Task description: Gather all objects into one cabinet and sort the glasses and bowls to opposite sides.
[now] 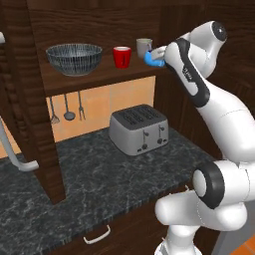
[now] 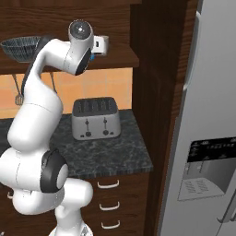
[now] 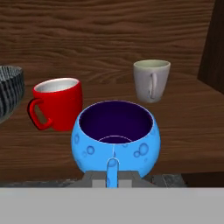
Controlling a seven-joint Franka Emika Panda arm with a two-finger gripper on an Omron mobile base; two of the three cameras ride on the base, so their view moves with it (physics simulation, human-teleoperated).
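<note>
Bowl (image 1: 74, 58), red cup (image 1: 121, 57), grey mug (image 1: 143, 47) line the shelf (image 1: 99, 75).

Glossy white, rounded-link robot arm (image 1: 219, 112) with dark joint bands.
Black collars between segments; round grey cap at the elbow; small pale lettering on one dark band.

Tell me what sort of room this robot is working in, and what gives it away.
Most likely a home kitchen, though a rendered one. A four-slot toaster stands on a dark stone counter, metal utensils hang under a wooden wall cabinet holding cups and a bowl, and a steel fridge stands beside the counter.
</note>
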